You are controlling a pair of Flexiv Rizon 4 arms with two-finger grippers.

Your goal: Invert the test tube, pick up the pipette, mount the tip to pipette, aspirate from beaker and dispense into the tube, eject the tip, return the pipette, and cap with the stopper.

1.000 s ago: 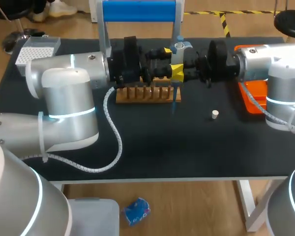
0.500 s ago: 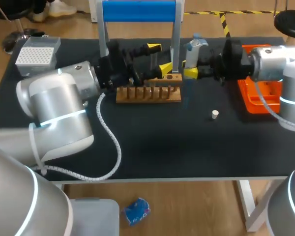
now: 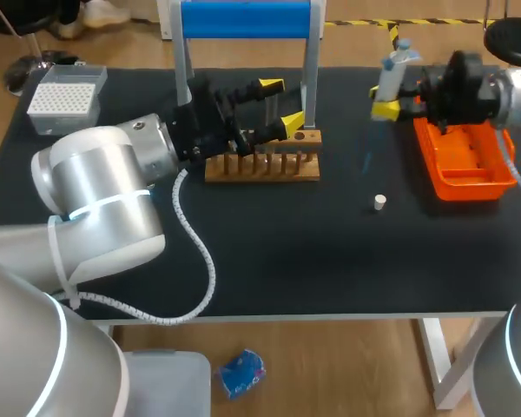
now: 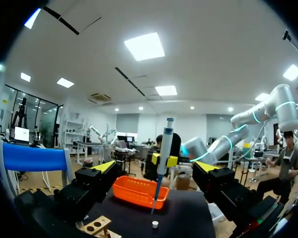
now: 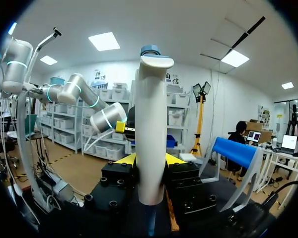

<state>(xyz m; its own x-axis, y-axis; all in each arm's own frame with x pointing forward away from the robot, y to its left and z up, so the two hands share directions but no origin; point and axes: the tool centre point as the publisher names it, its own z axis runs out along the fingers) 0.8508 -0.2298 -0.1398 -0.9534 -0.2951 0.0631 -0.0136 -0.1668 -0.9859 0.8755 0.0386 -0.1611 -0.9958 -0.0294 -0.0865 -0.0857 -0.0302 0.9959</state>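
Note:
My right gripper (image 3: 389,106) is shut on the white pipette (image 3: 391,71), which it holds upright with its thin blue tip pointing down, just left of the orange tray (image 3: 495,187). In the right wrist view the pipette (image 5: 151,134) stands between the yellow tips of that gripper (image 5: 149,159). My left gripper (image 3: 280,105) is open and holds nothing, hovering over the back of the wooden tube rack (image 3: 260,167). Seen from the left wrist, the pipette (image 4: 164,144) hangs well ahead of the open left gripper (image 4: 156,167). The white stopper (image 3: 379,202) lies on the black table.
A blue-topped pipette stand (image 3: 245,19) rises behind the rack. A white tip box (image 3: 65,89) sits at the far left corner. The orange tray (image 4: 139,191) and the stopper (image 4: 155,224) lie ahead of the left gripper. A coiled cable (image 3: 200,252) hangs from my left arm.
The two grippers were close together at the rack. The left one has opened and drawn back to the left, and the right arm has carried the pipette away toward the orange tray.

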